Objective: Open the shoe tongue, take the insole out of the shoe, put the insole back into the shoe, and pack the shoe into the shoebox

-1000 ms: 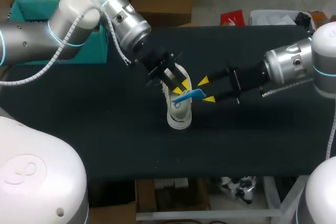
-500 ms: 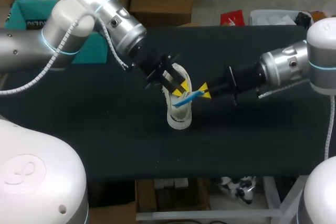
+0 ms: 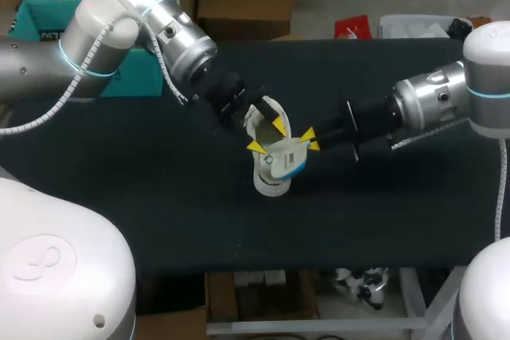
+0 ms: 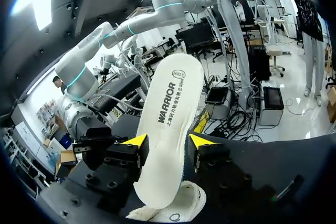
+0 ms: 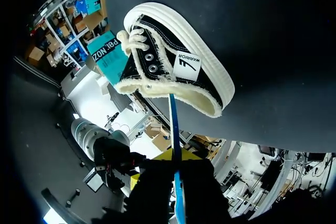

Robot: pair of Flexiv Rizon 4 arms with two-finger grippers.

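Observation:
A black canvas shoe [image 5: 178,72] with a white sole stands mid-table, toe [image 3: 269,179] toward the back edge. The insole [image 3: 288,158], white on one face and blue on the other, is held above the shoe's opening. My right gripper [image 3: 309,139] comes in from the right and is shut on the insole's thin blue edge [image 5: 175,124]; its yellow tips [image 5: 176,162] pinch it. My left gripper [image 3: 268,136] is over the shoe with its fingers apart. In the left wrist view the white insole [image 4: 170,108] stands upright between those fingers [image 4: 137,141], above the shoe's fleecy collar [image 4: 176,214].
A teal shoebox [image 3: 32,17] sits at the table's back left corner, behind my left arm, and also shows past the shoe [image 5: 107,53] in the right wrist view. The dark tabletop [image 3: 382,212] stretches to the front and right of the shoe.
My right gripper closed on the insole's end. My left gripper then spread its fingers and let go. The insole swung from edge-on to showing its white face over the shoe.

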